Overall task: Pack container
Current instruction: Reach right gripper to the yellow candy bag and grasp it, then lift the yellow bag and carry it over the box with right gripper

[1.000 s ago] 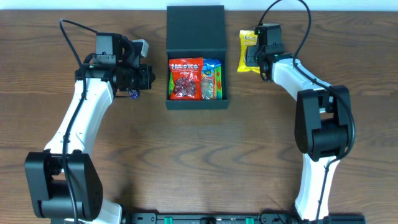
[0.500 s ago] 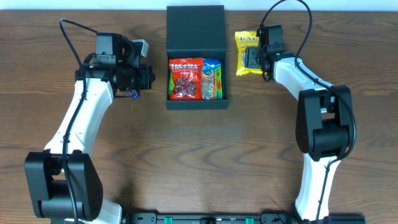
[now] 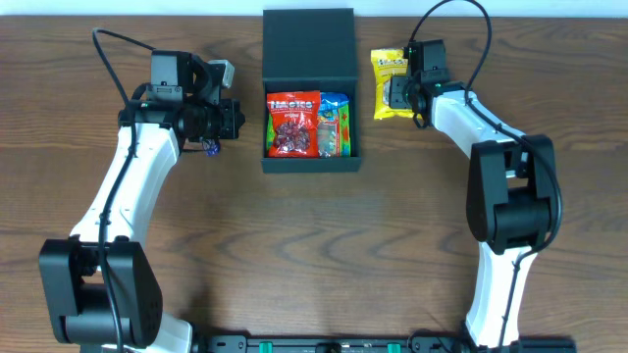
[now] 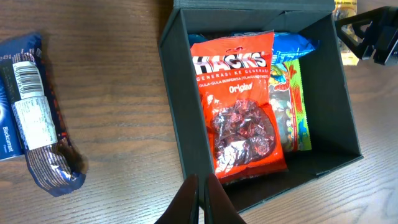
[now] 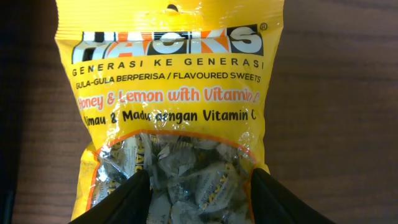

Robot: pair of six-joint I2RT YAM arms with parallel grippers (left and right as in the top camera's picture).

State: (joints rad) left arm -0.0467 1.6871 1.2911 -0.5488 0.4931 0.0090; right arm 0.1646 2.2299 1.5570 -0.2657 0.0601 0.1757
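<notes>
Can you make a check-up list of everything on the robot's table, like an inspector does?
Surface: brown wooden table, no spills seen.
Job's things: container open, lid laid back; red packet and blue-green packet inside; yellow packet and blue packet outside on the table.
Clutter: nothing seen.
Grippers: left gripper shut, empty; right gripper seems closed on the yellow packet's lower part.
Cables: black cable arching off each arm.
Surroundings: nothing seen.
</notes>
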